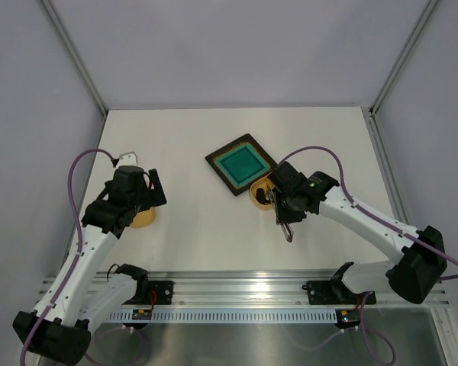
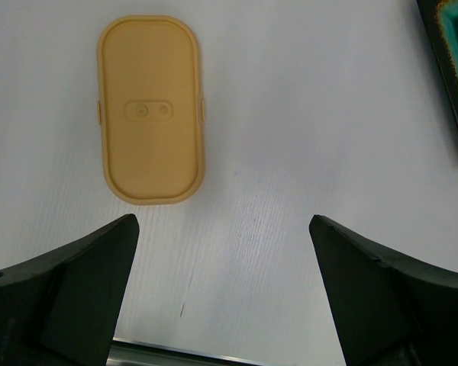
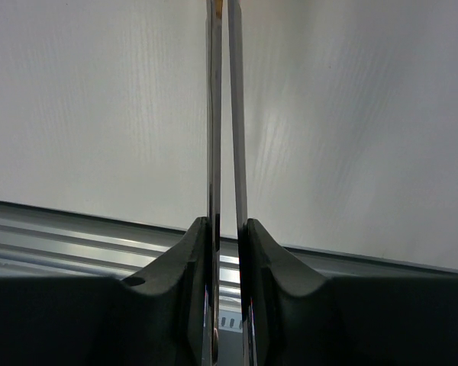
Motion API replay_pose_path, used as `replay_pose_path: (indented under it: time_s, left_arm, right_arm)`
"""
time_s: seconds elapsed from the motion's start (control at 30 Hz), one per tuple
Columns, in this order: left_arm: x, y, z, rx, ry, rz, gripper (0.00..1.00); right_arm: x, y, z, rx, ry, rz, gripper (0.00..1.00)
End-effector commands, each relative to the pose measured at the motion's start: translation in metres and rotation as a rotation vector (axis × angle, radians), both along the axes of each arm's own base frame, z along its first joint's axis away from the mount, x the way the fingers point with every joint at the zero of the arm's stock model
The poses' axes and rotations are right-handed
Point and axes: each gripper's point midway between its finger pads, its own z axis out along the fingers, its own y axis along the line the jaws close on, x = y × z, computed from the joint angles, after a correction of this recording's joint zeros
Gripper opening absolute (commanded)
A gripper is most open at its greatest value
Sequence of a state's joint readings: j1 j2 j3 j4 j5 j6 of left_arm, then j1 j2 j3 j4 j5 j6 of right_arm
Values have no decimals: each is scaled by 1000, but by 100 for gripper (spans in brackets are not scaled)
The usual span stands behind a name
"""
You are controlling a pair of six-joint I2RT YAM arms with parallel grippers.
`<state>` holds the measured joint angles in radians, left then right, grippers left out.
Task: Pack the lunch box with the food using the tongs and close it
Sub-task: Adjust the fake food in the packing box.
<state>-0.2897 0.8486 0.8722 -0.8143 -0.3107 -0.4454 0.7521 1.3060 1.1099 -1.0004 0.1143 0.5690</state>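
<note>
- Top external view: a white bench (image 1: 191, 244) carries a square teal plate with a dark rim (image 1: 241, 163), set diamond-wise near the middle of the bench.
- The small yellow-orange oval plastic lunch box (image 1: 256, 196) lies just beside the plate's near right edge. It is partly covered by the right gripper (image 1: 281, 204), but dark brown food in it can be seen.
- The right gripper is clamped on the long thin silver metal tongs (image 1: 288, 230), one end of which juts toward the bench's near edge.
- The left gripper (image 1: 148, 197) hangs over a flat yellow-orange oval lid (image 1: 141, 220) on the left half of the bench, well apart from the lunch box.
- Left wrist view: the lid (image 2: 150, 110) lies flat on the bench (image 2: 305, 152), with two small round marks at its centre. The left gripper (image 2: 223, 290) has its dark fingers (image 2: 76, 297) spread wide apart, touching nothing. A corner of the plate (image 2: 452, 69) enters at the upper right.
- Right wrist view: the right gripper (image 3: 227, 225) presses its fingers (image 3: 187, 255) against the two arms of the tongs (image 3: 211, 114), which run almost together to the top edge. A small orange patch (image 3: 219, 4) shows between the arms there, too small to identify.
</note>
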Motion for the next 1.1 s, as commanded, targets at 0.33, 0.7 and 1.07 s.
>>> replay_pose_path:
  time_s: [0.33, 0.7, 1.07]
  left_arm:
    - [3, -1, 0, -10, -29, 4, 99]
    - [3, -2, -1, -17, -28, 5, 99]
    - [-1, 3, 4, 3, -38, 10, 99]
  right_arm:
    - [5, 1, 24, 11, -67, -10, 5]
    - [36, 0, 74, 64, -278, -92, 5]
    - [85, -66, 82, -106, -426, -349, 6]
